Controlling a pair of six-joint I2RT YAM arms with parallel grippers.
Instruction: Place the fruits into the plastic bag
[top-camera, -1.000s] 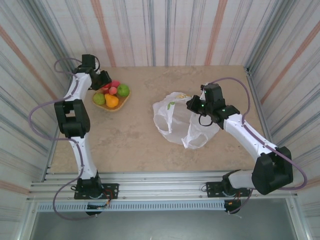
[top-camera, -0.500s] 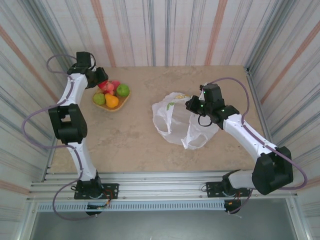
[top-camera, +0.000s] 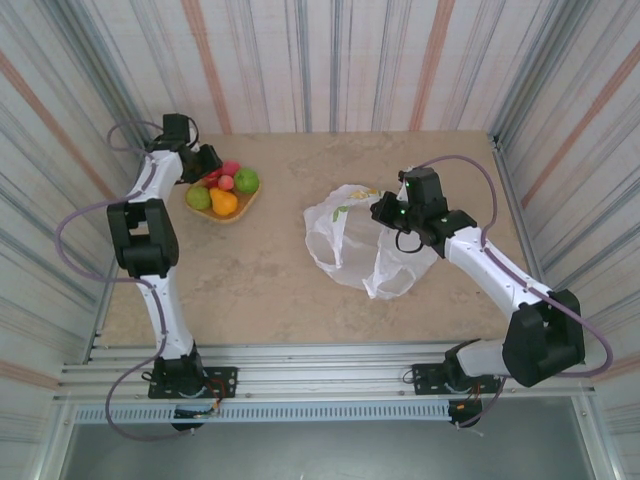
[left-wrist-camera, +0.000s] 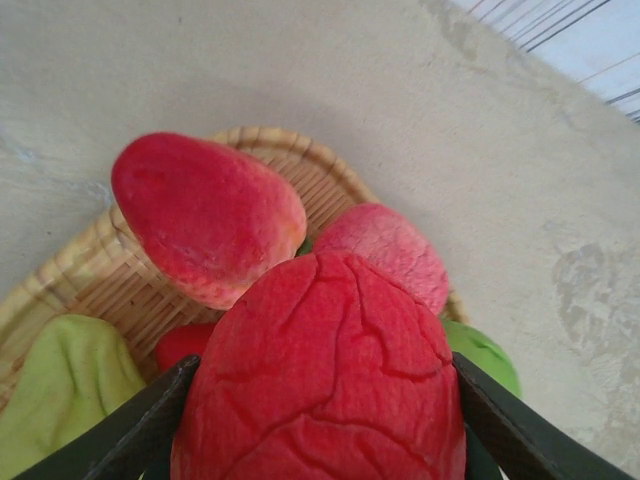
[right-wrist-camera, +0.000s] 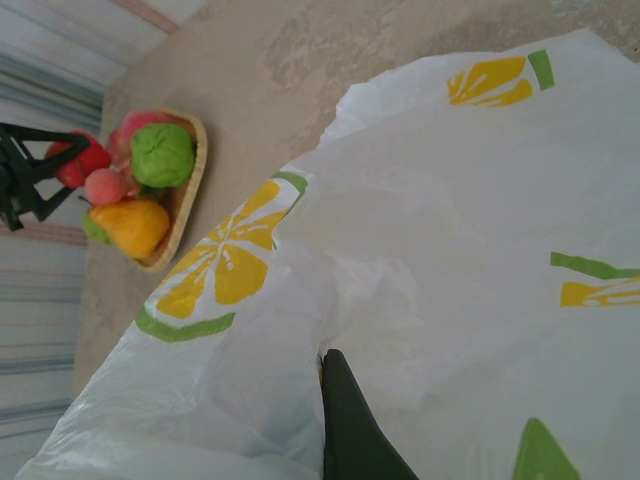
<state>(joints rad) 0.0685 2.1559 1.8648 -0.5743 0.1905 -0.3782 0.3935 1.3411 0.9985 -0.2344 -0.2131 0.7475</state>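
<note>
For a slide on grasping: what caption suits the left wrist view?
Left gripper clasping a wrinkled red toy fruit over the tan woven tray.

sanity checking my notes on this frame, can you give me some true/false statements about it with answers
The left gripper has a red fruit between its fingers. True.
The right gripper hangs open, holding nothing. False: it is shut on the plastic bag.
A green fruit lies in the woven tray. True.
The plastic bag lies on the woven tray's left. False: it lies to its right in the top view.
</note>
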